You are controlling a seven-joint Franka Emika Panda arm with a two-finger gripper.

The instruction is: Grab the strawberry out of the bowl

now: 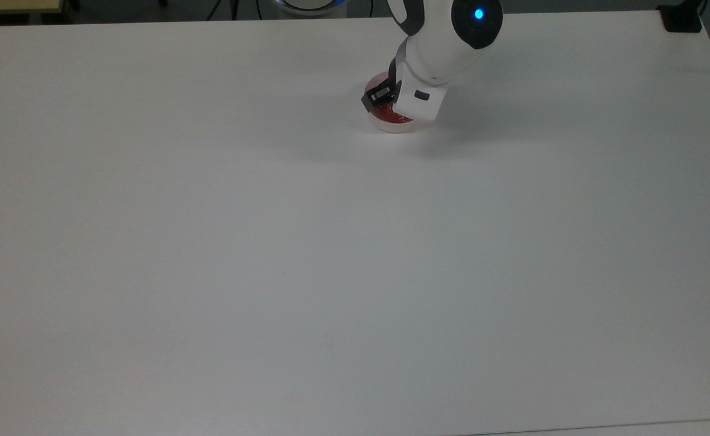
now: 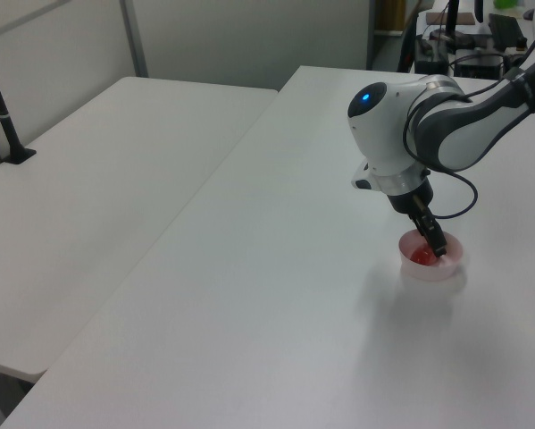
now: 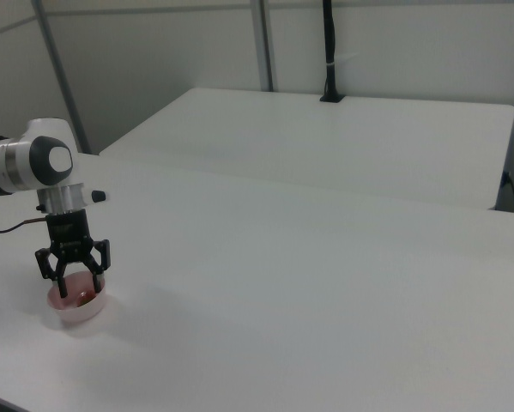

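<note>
The claw [image 3: 77, 286] is lowered into the bowl [image 3: 78, 310], with its two fingers [image 3: 59, 284] spread wide, one toward each side of the bowl's rim as the right view shows them. Nothing is clamped between the fingers.

The strawberry [image 3: 85, 297] lies on the bottom of the bowl, below the gap between the fingers. In the right view it appears as a red patch just under the fingertips, at about 6 o'clock of the claw's midpoint. Whether a fingertip touches the fruit cannot be told.

In the top view, the bowl [image 1: 398, 126] stands at about 12 o'clock on the white bench [image 1: 331, 254], close to the far edge. The arm's white wrist housing [image 1: 418, 103] covers most of the bowl; a sliver of the strawberry [image 1: 384, 111] shows at the 9 o'clock side of that housing, beside a dark claw finger [image 1: 377, 97].

In the left view, the claw [image 2: 438, 249] points steeply down into the bowl [image 2: 432, 268], and the strawberry [image 2: 420, 256] sits at 8 o'clock of the fingertip, inside the rim.

A second white table [image 3: 342, 142] stands behind the bench in the right view
</note>
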